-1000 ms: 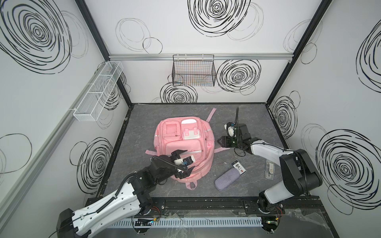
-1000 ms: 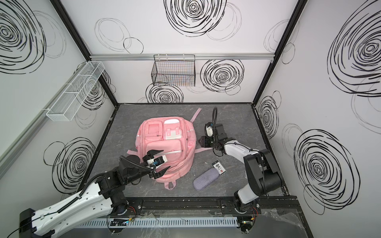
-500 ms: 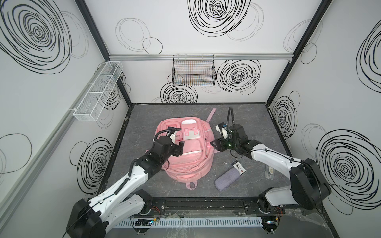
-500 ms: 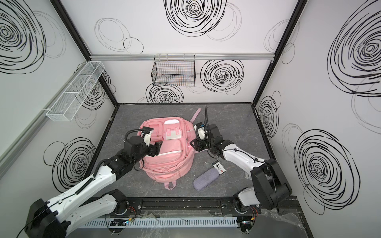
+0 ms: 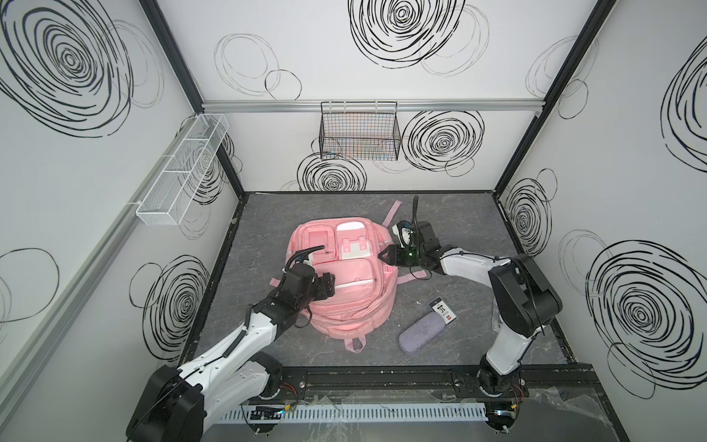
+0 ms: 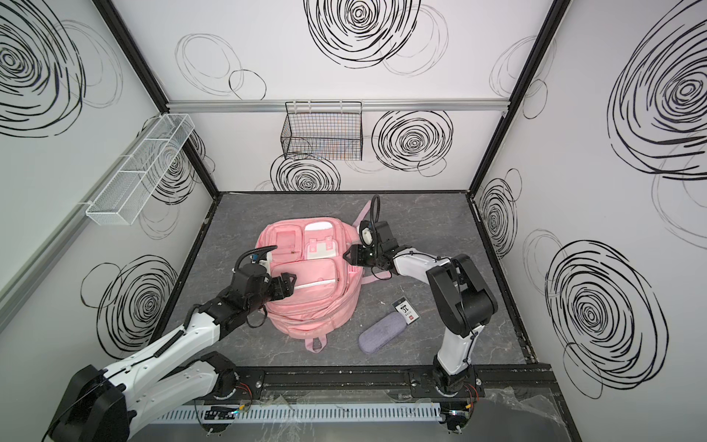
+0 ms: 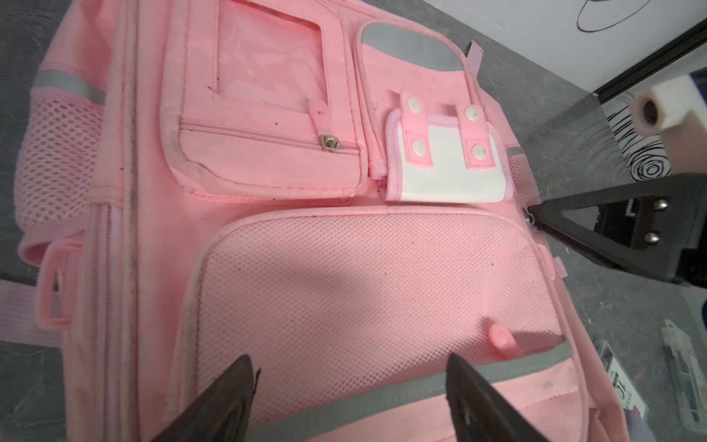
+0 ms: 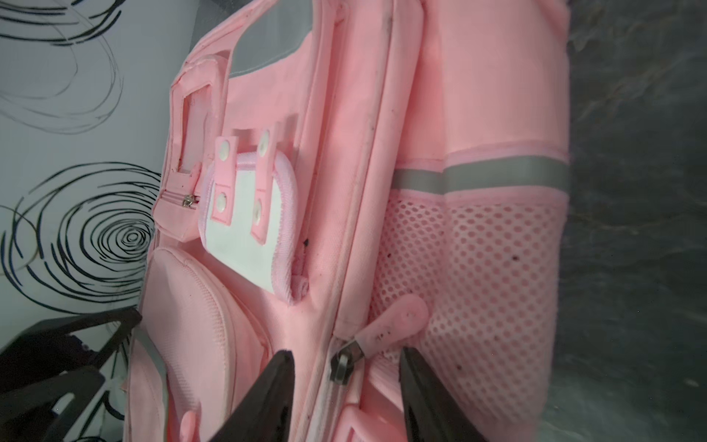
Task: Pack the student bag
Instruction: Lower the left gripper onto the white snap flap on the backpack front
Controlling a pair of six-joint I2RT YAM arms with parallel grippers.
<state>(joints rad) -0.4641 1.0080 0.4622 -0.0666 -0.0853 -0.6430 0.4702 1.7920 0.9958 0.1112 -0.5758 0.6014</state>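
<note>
The pink student bag [image 5: 346, 302] [image 6: 311, 306] lies flat on the grey floor with its front pockets facing up. My left gripper [image 5: 331, 285] [image 6: 287, 282] hovers open over the mesh front pocket [image 7: 344, 291], and its fingertips [image 7: 245, 369] straddle the grey trim strip. My right gripper [image 5: 383, 255] [image 6: 349, 256] [image 8: 346, 358] is at the bag's right side. Its jaws are open on either side of the metal zip slider [image 8: 341, 363], whose pink pull tab [image 8: 398, 323] points away. In the left wrist view the right gripper [image 7: 535, 214] touches the bag's edge.
A grey-lilac pouch [image 5: 421, 335] [image 6: 380, 331] and a black-and-white card [image 5: 443, 310] [image 6: 406, 310] lie right of the bag. A clear plastic case [image 7: 685, 367] lies beyond them. A black wire basket [image 5: 359, 134] and a white mesh shelf [image 5: 183, 168] hang on the walls.
My right gripper has moved left from beside the bag to its zipped side. My left gripper went from the bag's near end up over the pockets, then back a little onto the mesh pocket.
</note>
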